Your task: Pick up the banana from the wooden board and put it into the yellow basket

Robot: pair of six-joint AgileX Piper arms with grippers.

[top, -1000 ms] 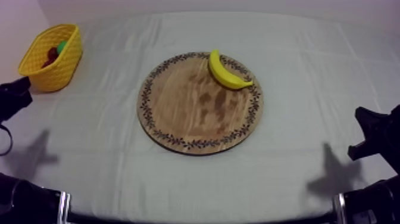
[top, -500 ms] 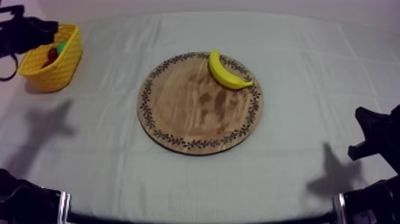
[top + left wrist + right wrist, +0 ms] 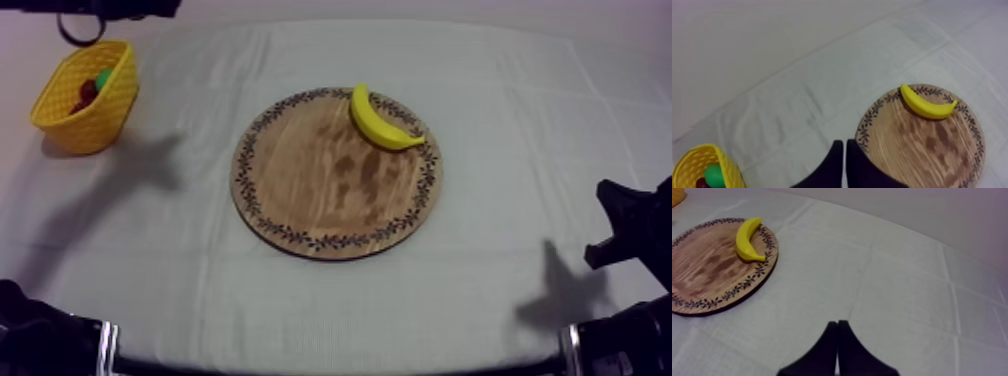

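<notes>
Lying on the round wooden board (image 3: pixel 330 195) close to its patterned rim, on the far right part as the top view has it, the banana (image 3: pixel 380 122) curves along that rim and touches neither gripper. The board sits mid-table on the grey-white cloth (image 3: pixel 510 90), well apart from the yellow basket (image 3: pixel 100 118), which stands near the table's far left corner. Inside the basket are a green fruit (image 3: pixel 104 77) and a small red fruit (image 3: pixel 88 91), side by side. The left arm (image 3: pixel 110 6) comes in at the upper left edge of the top view, beyond the basket, and casts a shadow (image 3: pixel 140 165) on the cloth between basket and board. From the left wrist view, the left gripper (image 3: pixel 845 144) has its two black fingers pressed together as a narrow wedge with nothing between them. It is raised over bare cloth away from the board's (image 3: pixel 922 150) rim, with the banana (image 3: pixel 927 104) on the board's far side and the basket (image 3: pixel 684 160) off to the other side. The right arm (image 3: pixel 630 232) sits low at the right edge of the top view. The right gripper (image 3: pixel 837 323) likewise has its fingers closed on nothing, over open cloth, well apart from the board (image 3: pixel 707 270) and the banana (image 3: pixel 747 240).
</notes>
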